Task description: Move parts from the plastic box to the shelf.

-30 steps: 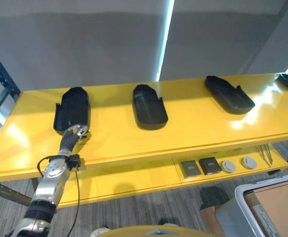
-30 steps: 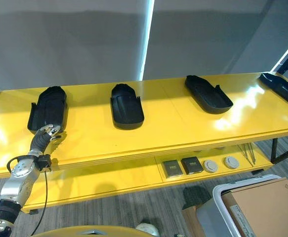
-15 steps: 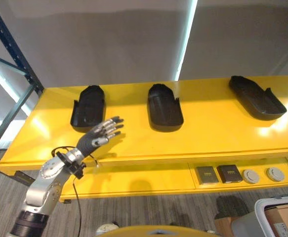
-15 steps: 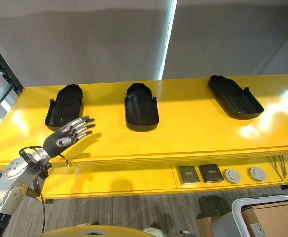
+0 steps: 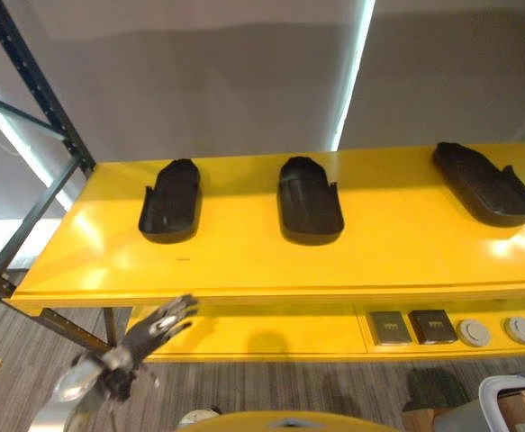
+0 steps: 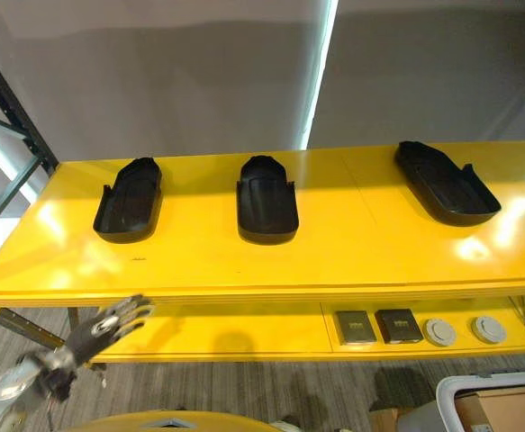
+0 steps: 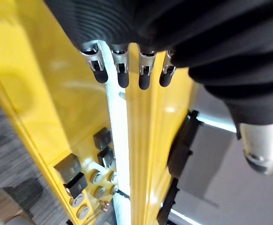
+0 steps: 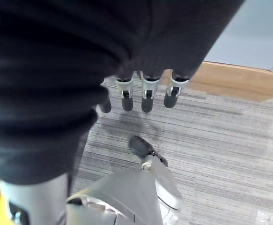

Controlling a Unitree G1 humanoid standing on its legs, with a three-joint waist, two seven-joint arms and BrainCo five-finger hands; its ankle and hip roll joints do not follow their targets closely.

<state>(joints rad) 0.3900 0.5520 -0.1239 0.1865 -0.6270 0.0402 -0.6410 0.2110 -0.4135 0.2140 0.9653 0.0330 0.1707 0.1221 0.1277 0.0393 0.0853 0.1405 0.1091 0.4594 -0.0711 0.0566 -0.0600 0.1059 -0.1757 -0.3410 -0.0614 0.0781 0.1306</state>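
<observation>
Sitting in a row on the yellow shelf [image 5: 244, 261] are three black parts: one on the left [image 5: 170, 202], one in the middle [image 5: 309, 200], one on the right [image 5: 487, 184]. The left hand [image 5: 158, 326] is in front of the shelf's front edge, its fingers [image 7: 122, 75] straight and holding nothing. The right hand [image 8: 80, 56] points down at the grey floor [image 8: 230, 136], fingers straight and empty too.

The yellow shelf [image 5: 244, 261] carries three black parts [image 5: 309, 200] spaced apart in a row, all beyond the left hand's fingers [image 5: 167, 319]. Its lower level [image 5: 271, 328] holds four dark blocks [image 5: 388, 327] and several round pieces [image 5: 475, 332].
</observation>
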